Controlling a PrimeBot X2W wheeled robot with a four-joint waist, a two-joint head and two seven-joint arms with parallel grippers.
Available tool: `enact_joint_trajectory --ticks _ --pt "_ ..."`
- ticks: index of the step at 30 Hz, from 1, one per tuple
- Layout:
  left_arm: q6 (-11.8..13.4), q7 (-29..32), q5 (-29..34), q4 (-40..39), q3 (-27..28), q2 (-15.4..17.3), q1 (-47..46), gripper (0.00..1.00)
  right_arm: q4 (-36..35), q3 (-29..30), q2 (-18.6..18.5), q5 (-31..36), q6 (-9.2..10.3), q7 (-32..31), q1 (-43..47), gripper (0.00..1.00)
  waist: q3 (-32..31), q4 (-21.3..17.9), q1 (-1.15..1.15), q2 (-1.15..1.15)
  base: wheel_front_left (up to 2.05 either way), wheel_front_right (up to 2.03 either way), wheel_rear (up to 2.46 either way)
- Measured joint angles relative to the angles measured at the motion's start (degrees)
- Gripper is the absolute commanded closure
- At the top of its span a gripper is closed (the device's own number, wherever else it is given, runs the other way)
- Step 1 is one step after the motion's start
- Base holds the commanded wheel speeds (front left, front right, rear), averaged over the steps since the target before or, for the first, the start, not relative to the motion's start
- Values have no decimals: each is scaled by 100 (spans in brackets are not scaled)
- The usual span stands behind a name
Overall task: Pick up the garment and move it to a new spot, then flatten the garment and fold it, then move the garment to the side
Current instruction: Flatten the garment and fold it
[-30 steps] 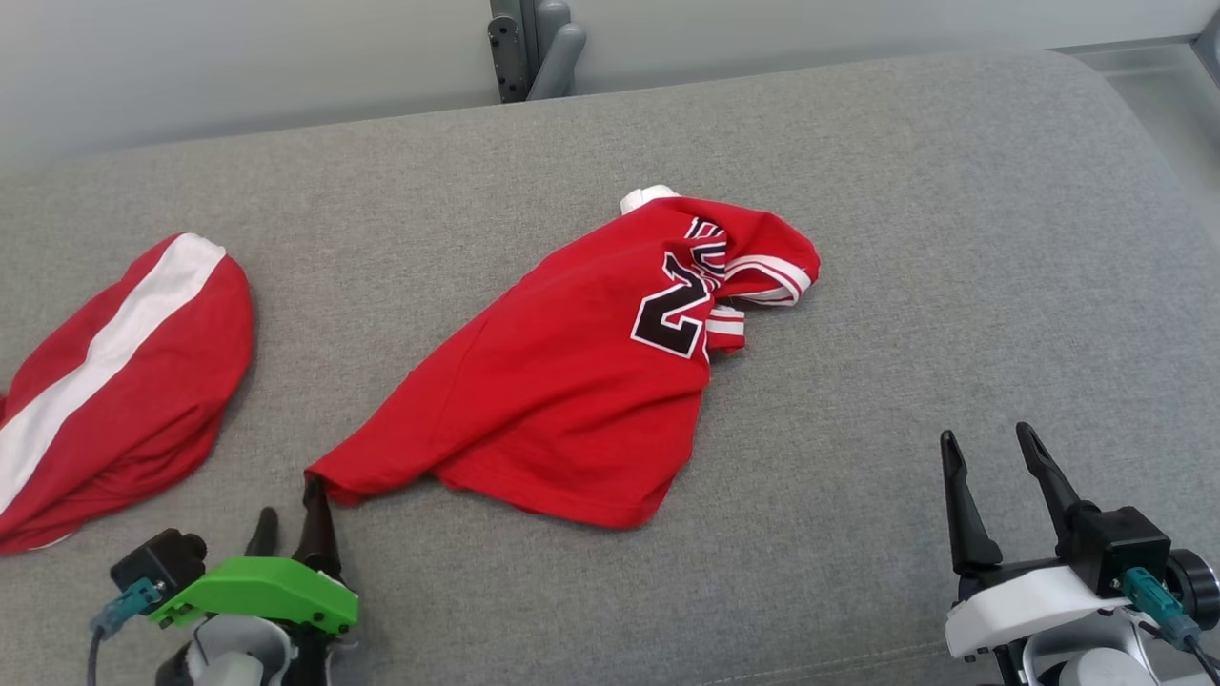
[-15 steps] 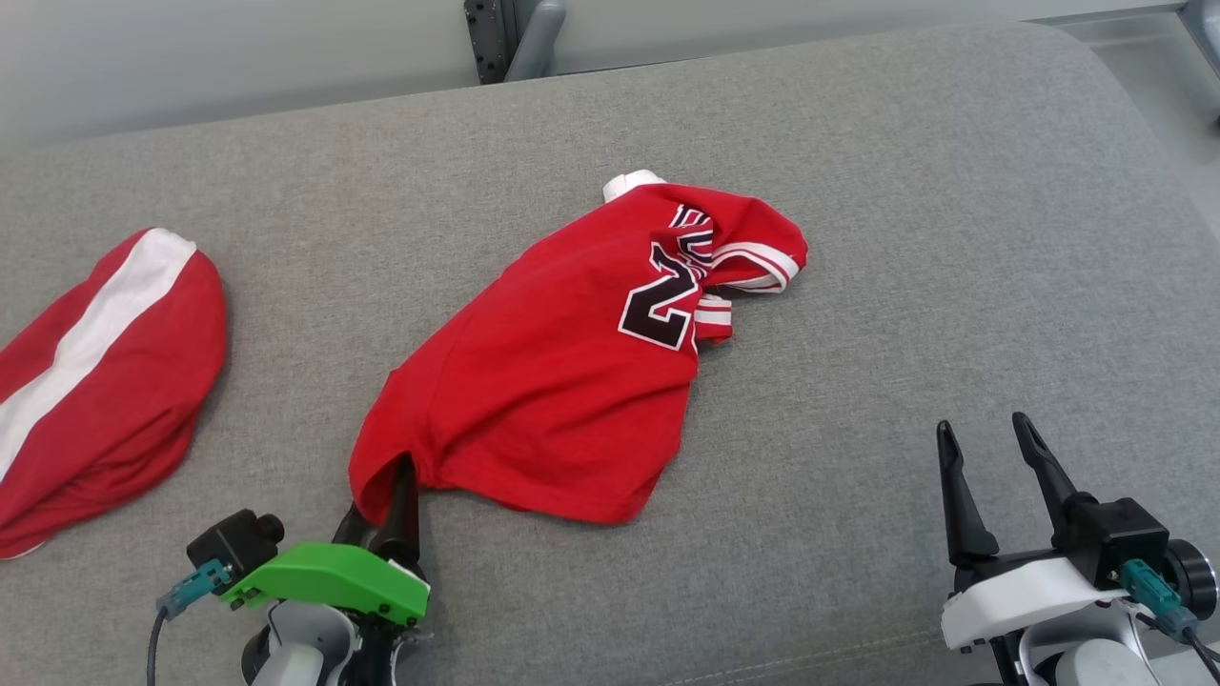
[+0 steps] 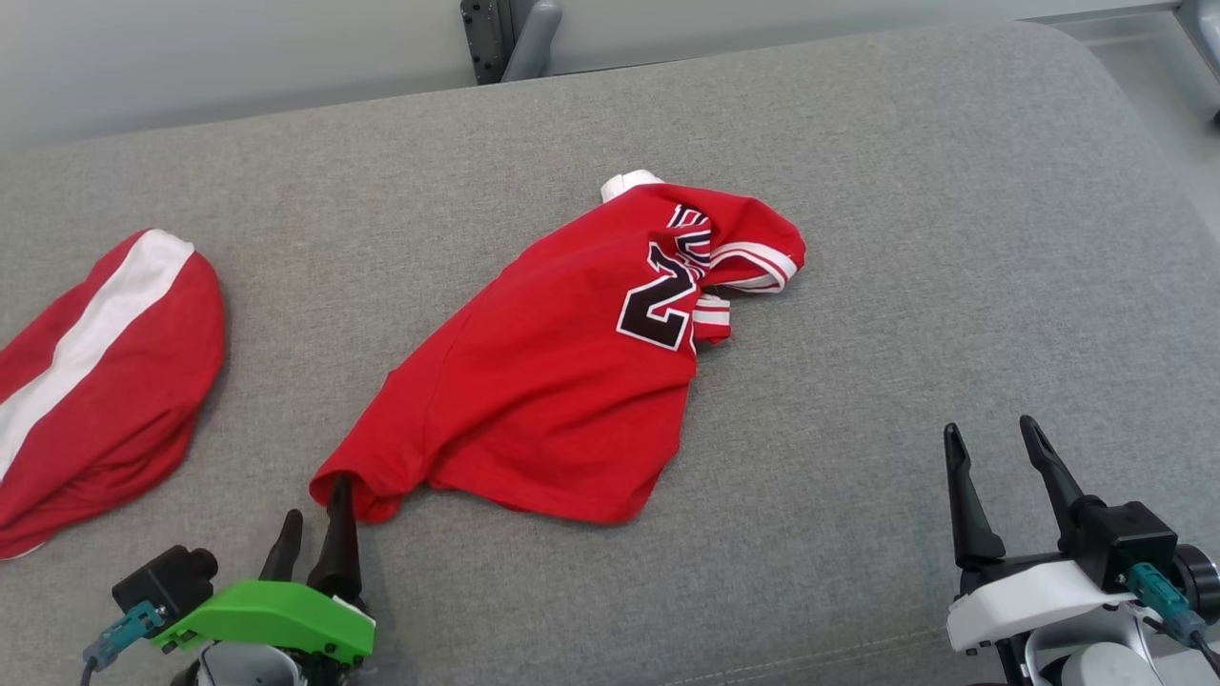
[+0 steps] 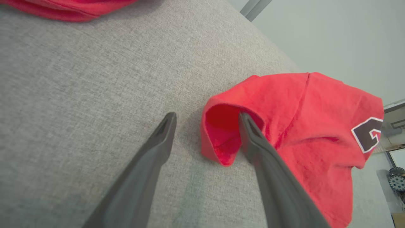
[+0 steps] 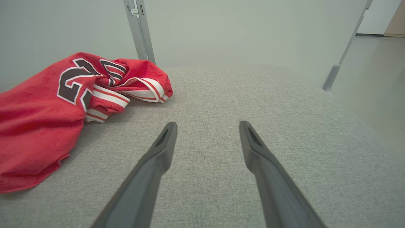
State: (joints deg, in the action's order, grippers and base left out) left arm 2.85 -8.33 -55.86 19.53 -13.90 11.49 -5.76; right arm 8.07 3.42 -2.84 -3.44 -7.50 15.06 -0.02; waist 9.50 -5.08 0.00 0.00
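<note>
The red jersey (image 3: 562,381) lies rumpled at the middle of the grey cushion (image 3: 858,238), collar and bunched sleeve toward the cushion's far side, its hem corner (image 3: 343,481) drawn out toward the cushion's near left. That corner is what has changed. Half a second ago it was shoved in toward the cushion's middle and humped up. Now it trails out again to the near left, roughly as it lay a second ago, and the rest of the cloth has not shifted on the cushion. The left gripper (image 3: 315,498), over the cushion's near edge left of centre, has swung back leftward and carried the corner with it. Its jaws stand wide apart and clamp nothing. In the left wrist view one finger (image 4: 250,133) is tucked inside the fold of the hem while the other rests on bare cushion. The move looks like dragging by a hooked finger rather than a grasp, so the pick-up is not yet secured. The jaws would need to close across that hem fold before a lift. The right gripper (image 3: 989,426) hangs over the cushion's near right, fingers spread and empty, well apart from the cloth. A striped garment (image 3: 95,381) sits at the cushion's left edge, untouched.
</note>
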Motion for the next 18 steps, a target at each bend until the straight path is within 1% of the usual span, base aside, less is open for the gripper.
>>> enact_joint_trajectory --ticks 1,5,10,15,18 --pt "0 0 0 0 0 0 0 0 0 0 0 0 0 0 0 0 0 0 0 0 0 0 0" --pt "189 189 104 -561 -100 113 315 0 -13 2 1 1 0 0 -2 0 17 25 0 0 0 0 0" --pt "229 355 94 -1260 -222 102 475 0 -18 -20 1 10 0 0 -18 0 56 48 0 0 0 0 0" --pt "337 475 125 -1378 -303 111 487 0 -5 -73 1 29 0 0 -37 0 67 -5 0 0 0 0 0" --pt "324 477 110 -1291 -309 88 471 0 -7 -79 0 29 0 0 -67 0 77 -55 0 0 0 0 0"
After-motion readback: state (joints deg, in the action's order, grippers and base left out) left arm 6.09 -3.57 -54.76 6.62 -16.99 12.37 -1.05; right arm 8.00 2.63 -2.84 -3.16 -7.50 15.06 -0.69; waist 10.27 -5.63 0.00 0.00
